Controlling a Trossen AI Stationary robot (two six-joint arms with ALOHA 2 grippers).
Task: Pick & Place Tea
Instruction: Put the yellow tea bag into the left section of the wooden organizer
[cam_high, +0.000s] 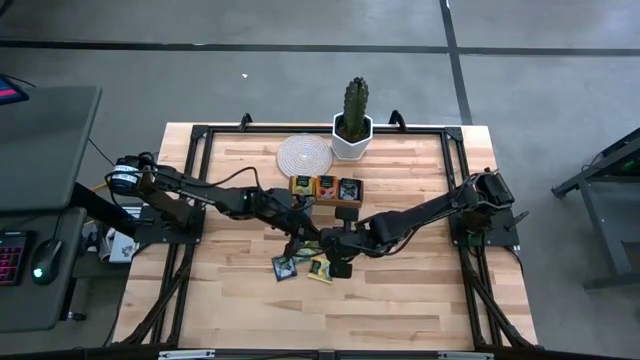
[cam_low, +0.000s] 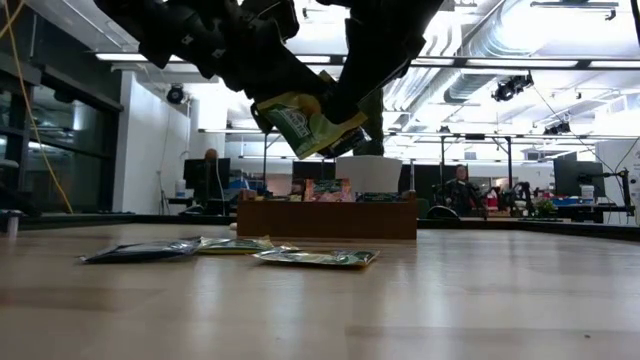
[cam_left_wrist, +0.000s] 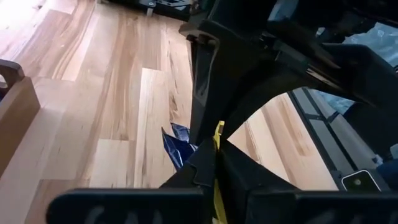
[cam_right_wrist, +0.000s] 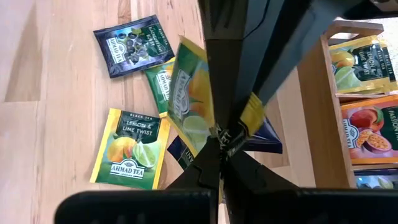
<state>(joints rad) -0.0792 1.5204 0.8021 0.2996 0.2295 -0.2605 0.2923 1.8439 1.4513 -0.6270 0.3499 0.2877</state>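
Note:
A yellow-green tea packet (cam_low: 303, 124) hangs in the air above the middle of the table, with both grippers shut on it. My left gripper (cam_low: 268, 104) comes at it from the table's left, my right gripper (cam_low: 350, 112) from the right; in the high view they meet at the left gripper (cam_high: 306, 233) and right gripper (cam_high: 332, 247). Below lie loose tea packets: a dark blue one (cam_right_wrist: 134, 45), a lemon-lime one (cam_right_wrist: 130, 149) and a green one (cam_right_wrist: 159, 87), flat on the wood. The wooden tray (cam_high: 325, 187) holds more packets. My left gripper pinches the packet between its two fingers; the packet shows edge-on as a yellow strip (cam_left_wrist: 218, 133) at the fingertips. The fingers slant slightly down from the table's left. The packet is lifted clear of the table. My right gripper pinches the packet at one edge (cam_right_wrist: 213, 127) between its two fingers, slanting down from the table's right. The printed face (cam_right_wrist: 189, 99) spreads to one side of the fingers and a yellow corner (cam_right_wrist: 252, 115) sticks out on the other. The packet is tilted and clear of the table.
A white pot with a cactus (cam_high: 353, 125) and a round woven coaster (cam_high: 303, 154) stand behind the tray at the far edge. The tray's compartments show a yellow packet (cam_right_wrist: 360, 62) and an orange-red one (cam_right_wrist: 370, 134). Bare wood lies toward the near edge.

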